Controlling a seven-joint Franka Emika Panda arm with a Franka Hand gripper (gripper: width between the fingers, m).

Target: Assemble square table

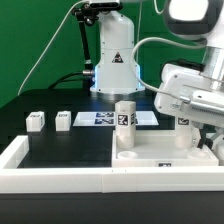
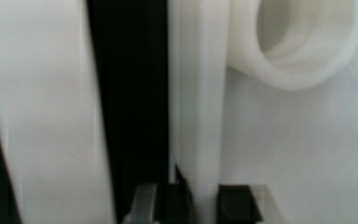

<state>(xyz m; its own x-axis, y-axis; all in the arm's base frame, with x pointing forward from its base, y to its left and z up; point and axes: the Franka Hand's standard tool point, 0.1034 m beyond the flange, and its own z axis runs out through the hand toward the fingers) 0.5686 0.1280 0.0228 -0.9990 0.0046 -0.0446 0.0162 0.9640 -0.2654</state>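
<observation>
Border wall: nearest us in the exterior view, the low white border wall (image 1: 60,172) runs along the front of the black desk (image 1: 70,145).
Slab: the square table's slab (image 1: 160,158) lies flat just behind that wall, toward the exterior view's right.
Upright leg: one leg (image 1: 125,114) stands on the slab's corner on the exterior view's left, tag facing us.
Claw: the claw (image 2: 197,204) is pressed together. Its dark fingertips (image 2: 242,200) flank a thin white edge, and we cannot tell whether they nip it.
Step in hand: we judge the arm is working at the slab's side on the exterior view's right, near a corner hole.
Doing it well: we would keep the claw square to the hole and low, move slowly, and avoid knocking the standing leg.
Farther back: the marker board (image 1: 105,118) lies flat, and two loose legs (image 1: 37,120) (image 1: 64,118) rest well apart from the slab.
Farthest: the robot base (image 1: 112,65).
Wrist view only: a round hole (image 2: 309,40) in white plastic, close up.
Exterior view only: the whole layout, including the spare legs and the wall.
</observation>
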